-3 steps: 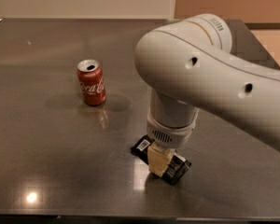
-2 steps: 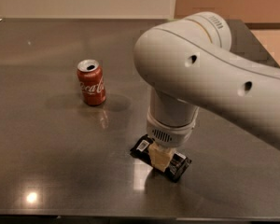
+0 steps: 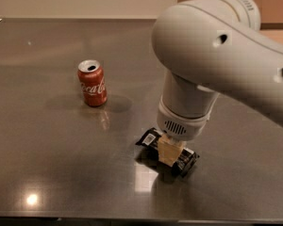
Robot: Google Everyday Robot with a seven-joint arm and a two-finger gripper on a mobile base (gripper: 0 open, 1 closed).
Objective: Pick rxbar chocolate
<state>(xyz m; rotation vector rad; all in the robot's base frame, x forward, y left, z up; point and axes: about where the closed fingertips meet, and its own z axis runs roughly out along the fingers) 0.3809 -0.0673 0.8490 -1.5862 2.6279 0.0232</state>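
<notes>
The rxbar chocolate point(image 3: 150, 137), a flat black bar with a small white label at its left end, is at the front middle of the dark table point(image 3: 47, 140). My gripper point(image 3: 170, 155) comes straight down from the big white arm point(image 3: 212, 55) and is shut across the middle of the bar. A tan finger pad point(image 3: 170, 149) covers the bar's centre. The bar's two ends stick out to the left and right. It hangs just above the table, with a shadow under it.
A red soda can point(image 3: 92, 83) stands upright to the left and further back, well apart from the bar. The table's front edge point(image 3: 132, 218) runs well below the bar. The white arm hides the table's right middle.
The gripper and arm have risen a little, and the bar has come up with them. The soda can has not moved.
</notes>
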